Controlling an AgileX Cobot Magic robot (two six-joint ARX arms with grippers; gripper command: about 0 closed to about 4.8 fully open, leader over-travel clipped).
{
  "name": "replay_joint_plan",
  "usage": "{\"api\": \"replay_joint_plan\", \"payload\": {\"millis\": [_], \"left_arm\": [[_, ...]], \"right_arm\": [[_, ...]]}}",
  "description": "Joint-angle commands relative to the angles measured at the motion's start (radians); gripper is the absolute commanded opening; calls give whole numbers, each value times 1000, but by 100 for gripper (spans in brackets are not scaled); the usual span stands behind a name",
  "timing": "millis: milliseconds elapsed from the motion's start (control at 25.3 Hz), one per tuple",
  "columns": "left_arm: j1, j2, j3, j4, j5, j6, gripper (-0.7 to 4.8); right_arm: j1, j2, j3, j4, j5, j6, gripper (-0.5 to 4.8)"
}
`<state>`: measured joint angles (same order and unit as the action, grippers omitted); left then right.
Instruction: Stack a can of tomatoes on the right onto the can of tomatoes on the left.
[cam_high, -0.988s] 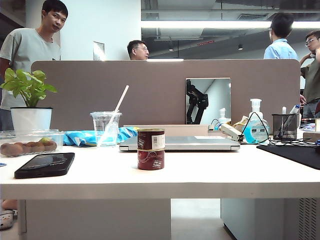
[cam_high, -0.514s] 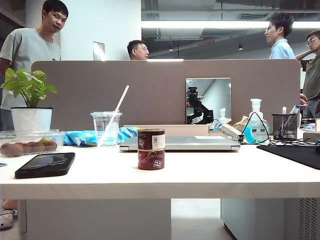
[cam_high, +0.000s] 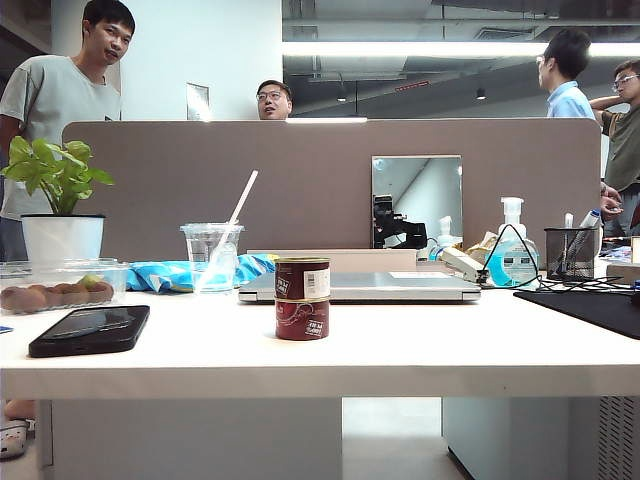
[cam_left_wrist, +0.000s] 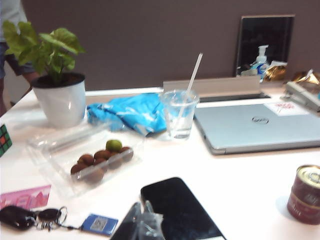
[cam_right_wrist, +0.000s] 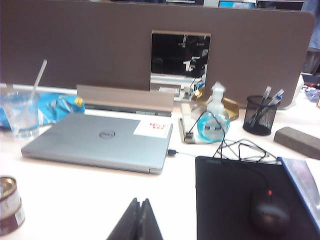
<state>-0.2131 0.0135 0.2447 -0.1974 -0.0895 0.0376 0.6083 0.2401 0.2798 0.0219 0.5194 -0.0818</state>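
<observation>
Two red tomato cans stand stacked mid-table: the upper can (cam_high: 302, 278) sits upright on the lower can (cam_high: 302, 320). The left wrist view catches the stack (cam_left_wrist: 306, 195) at its edge, and so does the right wrist view (cam_right_wrist: 10, 205). My left gripper (cam_left_wrist: 142, 205) is shut and empty, hovering by the black phone (cam_left_wrist: 180, 212), well apart from the cans. Over bare table between the cans and the black mat (cam_right_wrist: 240, 195), my right gripper (cam_right_wrist: 140, 200) is shut on nothing. Neither gripper shows directly in the exterior view.
A laptop (cam_high: 360, 287) lies just behind the cans. A phone (cam_high: 90, 330), fruit box (cam_high: 55, 285), plant pot (cam_high: 62, 237) and cup with straw (cam_high: 212, 255) fill the left. A mat (cam_high: 590, 305), pen holder (cam_high: 570, 252) and pump bottle (cam_high: 512, 255) are on the right.
The stacked cans have not moved. In the mirror behind them, the reflection of a black arm has sunk lower and folded down.
</observation>
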Motion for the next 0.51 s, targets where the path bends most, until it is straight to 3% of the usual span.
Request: {"api": "replay_joint_plan", "payload": {"millis": [40, 119, 198, 316, 514], "left_arm": [[3, 1, -25, 21, 4, 0, -4], [3, 1, -48, 20, 8, -59, -4], [3, 1, -76, 20, 7, -100, -4], [3, 1, -108, 19, 42, -103, -4], [3, 1, -137, -3, 97, -102, -4]], "right_arm": [[1, 0, -36, 20, -5, 7, -9], [2, 0, -69, 19, -5, 9, -9], [2, 0, -97, 21, -6, 91, -9], [2, 0, -134, 20, -5, 196, -9], [2, 0, -207, 19, -5, 196, -9]]}}
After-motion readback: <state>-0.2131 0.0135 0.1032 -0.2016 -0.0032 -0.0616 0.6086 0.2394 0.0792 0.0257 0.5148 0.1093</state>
